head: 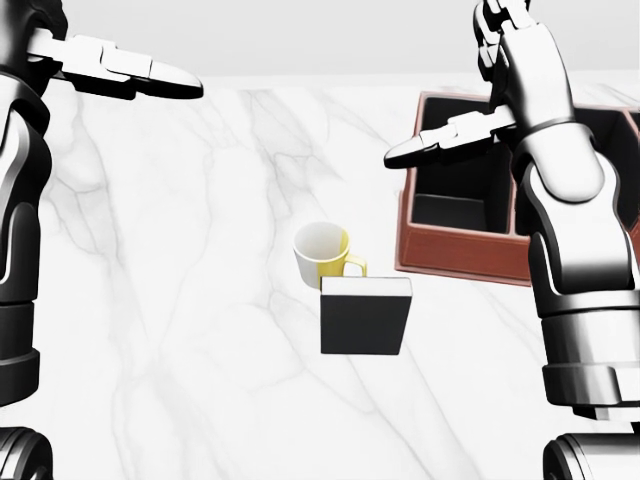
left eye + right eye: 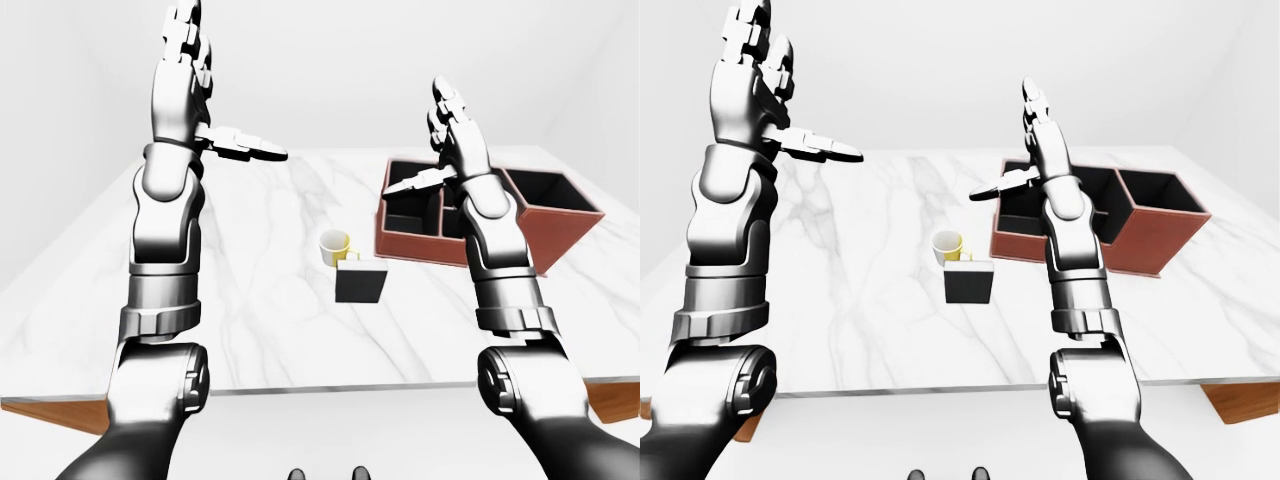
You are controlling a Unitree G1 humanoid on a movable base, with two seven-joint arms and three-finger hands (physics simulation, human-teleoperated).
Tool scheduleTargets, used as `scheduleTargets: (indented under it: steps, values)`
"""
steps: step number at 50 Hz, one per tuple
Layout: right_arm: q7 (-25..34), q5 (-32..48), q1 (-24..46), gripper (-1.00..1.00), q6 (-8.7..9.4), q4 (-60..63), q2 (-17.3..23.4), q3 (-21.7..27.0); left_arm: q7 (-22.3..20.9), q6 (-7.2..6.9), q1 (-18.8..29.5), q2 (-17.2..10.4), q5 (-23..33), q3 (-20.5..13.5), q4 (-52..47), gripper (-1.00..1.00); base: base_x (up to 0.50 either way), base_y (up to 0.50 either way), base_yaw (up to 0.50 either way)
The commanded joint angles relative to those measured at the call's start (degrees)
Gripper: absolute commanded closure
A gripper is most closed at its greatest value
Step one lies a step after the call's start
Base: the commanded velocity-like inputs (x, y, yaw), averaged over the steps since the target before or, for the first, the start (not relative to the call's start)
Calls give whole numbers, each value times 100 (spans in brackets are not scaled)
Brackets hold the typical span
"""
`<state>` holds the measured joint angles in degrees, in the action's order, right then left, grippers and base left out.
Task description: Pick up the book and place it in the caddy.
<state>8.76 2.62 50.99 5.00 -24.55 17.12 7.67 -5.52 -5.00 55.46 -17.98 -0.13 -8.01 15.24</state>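
1. White marble table (image 1: pixel 180 300) under us, pale bare walls beyond; we stand at its near edge.
2. Our right hand (image 2: pixel 447 118) is raised high, fingers spread and empty, thumb jutting toward the view's left; in the head view it hangs over the caddy's left side.
3. Our left hand (image 2: pixel 190 45) is up higher yet, likewise splayed and holding nothing, well apart from everything on the table.
4. Outward from the right hand: caddy (image 2: pixel 560 232), reddish-brown, dark open compartments, on the table's right side.
5. Book (image 1: pixel 364 317) sits mid-table, dark cover, pale page edge along its top, apparently standing or propped; near the caddy's left corner, not touching it.
6. Mug (image 1: pixel 324 253), yellow and white, just above the book in the head view, handle close against the book's top edge; contact we cannot tell.
7. Judgement: book looks stiff, light, smooth-faced, so likely slippery. We'd pinch across its thickness at the right edge, away from the mug, or the mug may tip.
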Motion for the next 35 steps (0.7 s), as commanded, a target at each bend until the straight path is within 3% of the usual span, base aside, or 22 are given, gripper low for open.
scheduleTargets:
  steps: [1, 35]
  values:
    - [39, 0, -35, -100, 0, 35, 12, 5, -7, 0, -15, 12, 32, 9, -69, -100, 26, 0, 0]
    - [92, 27, -211, -100, 0, 223, -3, 19, -60, 0, -93, 59, 118, 25, -115, -100, 26, 0, 0]
